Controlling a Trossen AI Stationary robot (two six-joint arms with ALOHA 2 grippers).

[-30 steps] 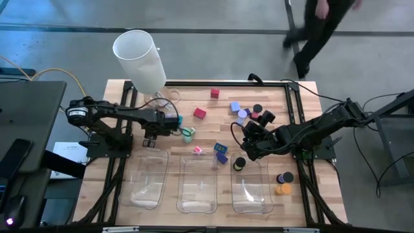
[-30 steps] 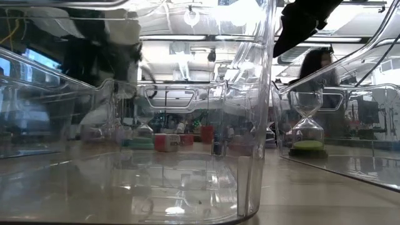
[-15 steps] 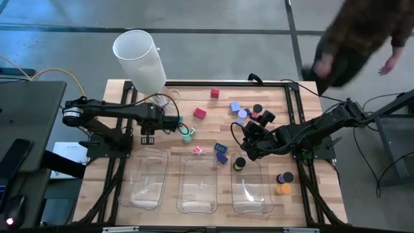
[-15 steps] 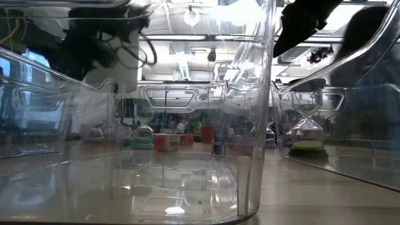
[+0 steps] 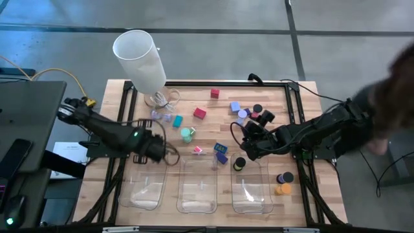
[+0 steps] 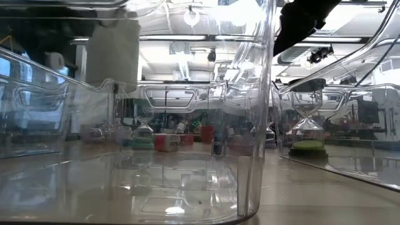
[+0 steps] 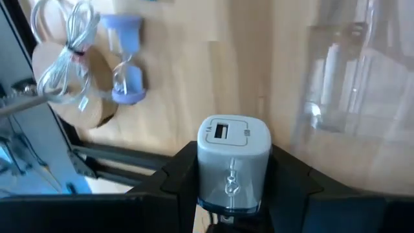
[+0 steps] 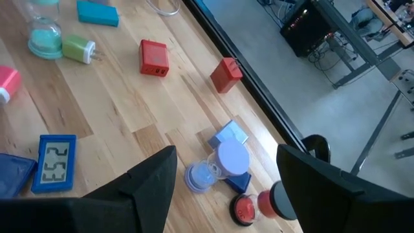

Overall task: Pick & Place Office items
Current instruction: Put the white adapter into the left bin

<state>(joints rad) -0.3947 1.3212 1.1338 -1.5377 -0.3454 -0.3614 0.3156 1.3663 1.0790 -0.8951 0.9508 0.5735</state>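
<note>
left gripper [image 5: 155, 153]: you see it clenched on a white charger cube [image 7: 231, 162], above the left clear tray [image 5: 145, 181] | right gripper [image 5: 247, 144]: released, empty, red cubes [image 8: 155, 59] beyond it on the bench [image 5: 304, 188] | the left wrist view alone shows you the cube's face and a blue hourglass [image 7: 124, 65] ahead

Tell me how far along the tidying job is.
Done: only a green-based hourglass seems to stand in the right clear plastic tray. In hand: the left gripper clamps a white cube-shaped charger by the left clear tray; the right gripper waits, jaws open. Left: red cubes, blue blocks and caps on the table.
</note>
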